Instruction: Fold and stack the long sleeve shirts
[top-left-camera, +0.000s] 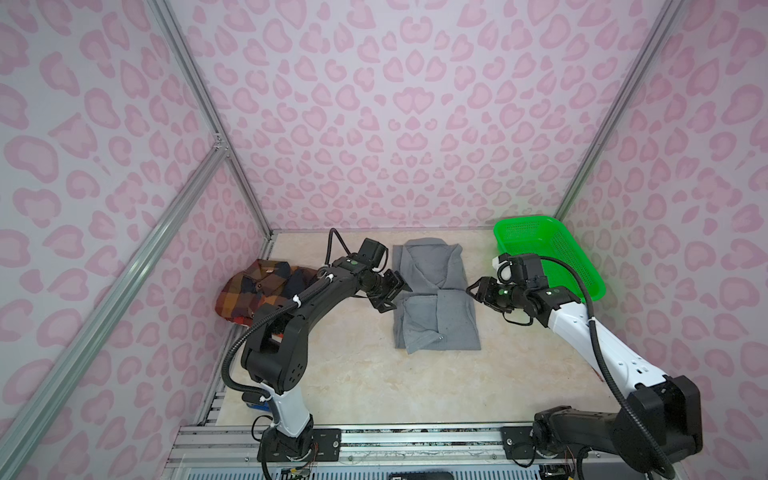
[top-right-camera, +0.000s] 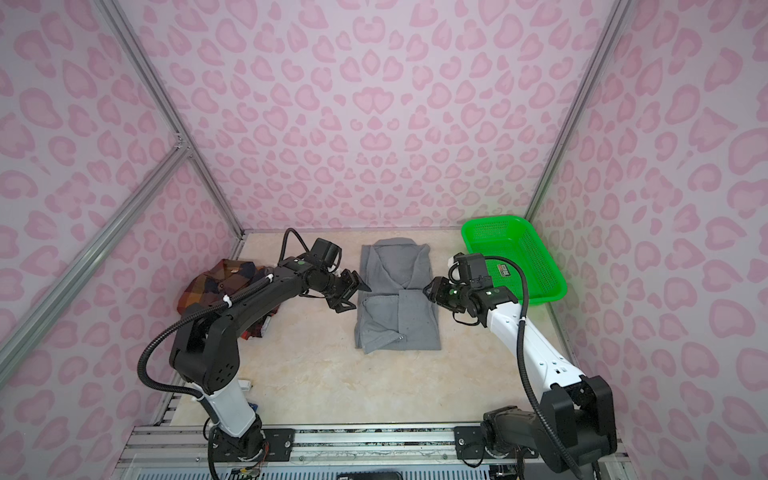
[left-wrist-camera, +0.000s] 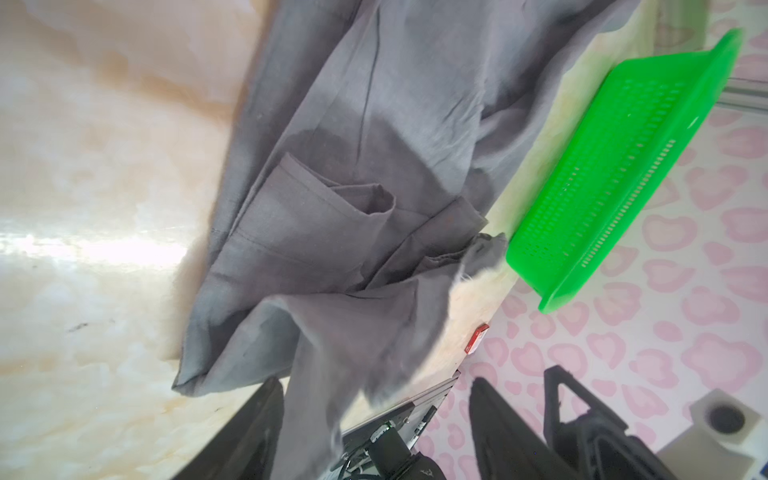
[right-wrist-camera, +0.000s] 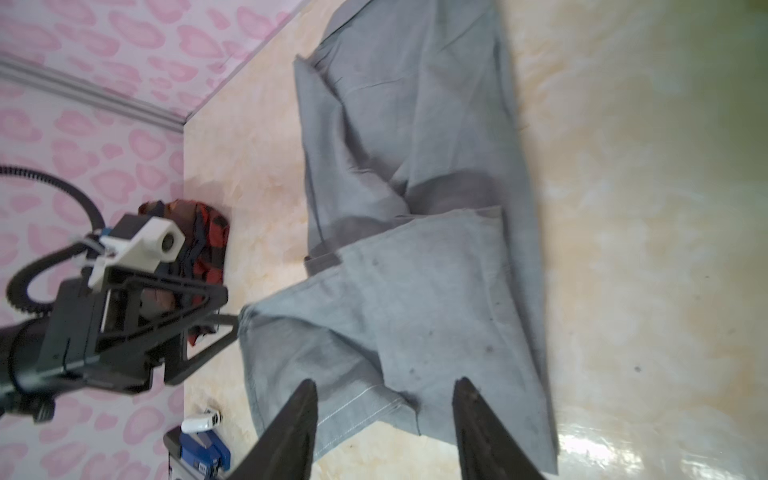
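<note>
On the pale marbled table, at its middle, the plain gray collared button-up shirt is laid flat, folded into a narrow oblong. Its long axis is run from the near edge toward the back wall, with the collar pointed at that wall and folded cloth layered over the near half.

The left claw is held at the shirt's left edge, about halfway along its length. Its jaws are seen parted, and in the left wrist view a blurred flap of gray cloth is shown between the fingers. Whether that flap is touched cannot be told.

The right claw is held at the opposite edge. Its jaws are likewise spread, with nothing clamped and the shirt's near half seen beyond them in the right wrist view.

The plaid shirt in orange, red, brown and navy checks is bunched against the left wall, partly hidden by the left arm. The green plastic mesh basket is set in the far right corner.
</note>
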